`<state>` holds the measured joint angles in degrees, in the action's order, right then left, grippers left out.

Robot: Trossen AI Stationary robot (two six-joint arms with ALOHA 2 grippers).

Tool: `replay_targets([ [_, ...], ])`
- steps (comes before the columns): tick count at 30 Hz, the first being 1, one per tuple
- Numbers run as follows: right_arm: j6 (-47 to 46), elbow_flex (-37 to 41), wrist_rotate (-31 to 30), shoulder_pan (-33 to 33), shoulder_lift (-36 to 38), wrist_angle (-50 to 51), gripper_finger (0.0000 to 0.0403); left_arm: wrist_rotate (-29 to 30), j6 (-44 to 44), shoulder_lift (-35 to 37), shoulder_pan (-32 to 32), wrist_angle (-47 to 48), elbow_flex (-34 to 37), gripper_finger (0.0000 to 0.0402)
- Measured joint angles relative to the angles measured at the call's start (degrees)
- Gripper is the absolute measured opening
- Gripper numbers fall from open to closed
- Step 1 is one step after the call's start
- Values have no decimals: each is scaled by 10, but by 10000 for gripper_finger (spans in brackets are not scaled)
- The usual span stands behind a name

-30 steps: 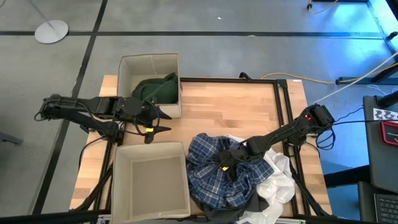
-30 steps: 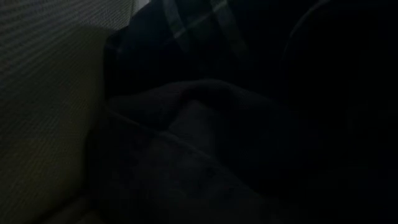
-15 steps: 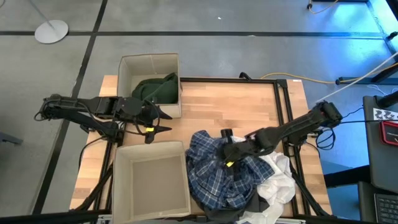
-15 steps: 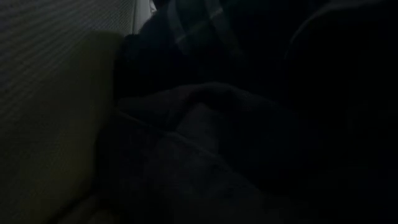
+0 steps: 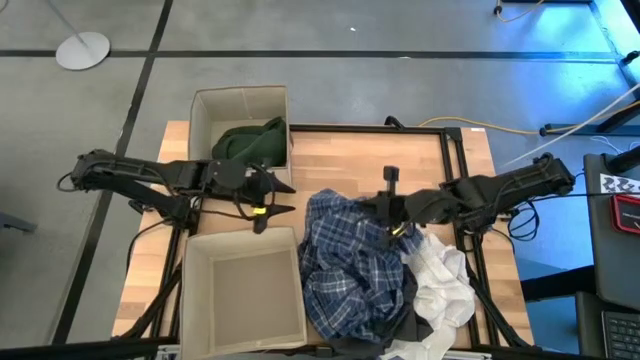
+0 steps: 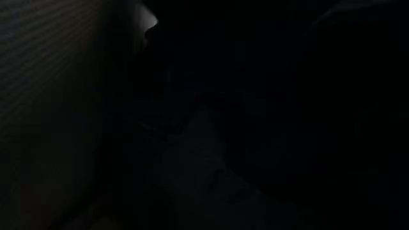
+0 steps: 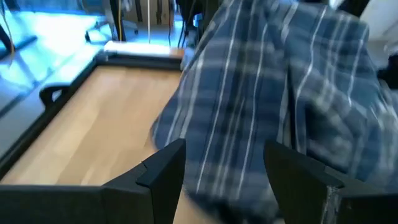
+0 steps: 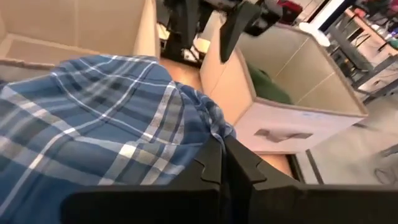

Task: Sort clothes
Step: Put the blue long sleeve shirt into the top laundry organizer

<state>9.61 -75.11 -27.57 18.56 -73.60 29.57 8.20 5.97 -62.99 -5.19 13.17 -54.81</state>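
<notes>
A blue-and-white plaid shirt (image 5: 350,265) lies bunched on a pile at the table's near right, over white garments (image 5: 440,290) and a dark grey one (image 5: 395,338). My right gripper (image 5: 382,216) is shut on the shirt's far part; its wrist view shows this too (image 8: 221,158). My left gripper (image 5: 290,198) is open and empty just left of the shirt, and the shirt fills the middle and right of its wrist view (image 7: 224,168). A dark green garment (image 5: 250,143) lies in the far beige box (image 5: 215,105). My right gripper pinches a raised fold of the plaid shirt at its far edge (image 8: 202,127) between its two shut fingers. The fingers come roughly level from the table's right. That part of the shirt is drawn up, and the rest lies on the pile.
A second beige box (image 5: 200,300) stands open at the near left, beside the shirt. Bare wood (image 5: 360,165) lies at the far middle, inside a black frame (image 5: 455,160). The low view is dark, covered by cloth.
My right gripper has moved up and toward the far edge, drawing the plaid shirt's far part up with it while the rest stays on the pile. My left gripper has moved toward the table's right, closer to the shirt.
</notes>
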Motion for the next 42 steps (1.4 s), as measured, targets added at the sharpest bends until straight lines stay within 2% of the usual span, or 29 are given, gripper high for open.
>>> replay_targets([
  [8,48,3,35,-25,-6,-36,4,-3,-15,-65,14,-127,0,205],
  [14,62,22,44,-29,-18,-60,5,-75,-7,-92,16,-199,0,205],
  [17,75,22,47,-29,-25,-66,4,-87,-1,-100,16,-236,0,205],
  [31,155,22,42,-29,-71,-201,8,-105,11,-152,15,-265,1,205],
  [42,221,22,65,-33,-82,-296,9,-125,-7,-199,15,-348,0,205],
])
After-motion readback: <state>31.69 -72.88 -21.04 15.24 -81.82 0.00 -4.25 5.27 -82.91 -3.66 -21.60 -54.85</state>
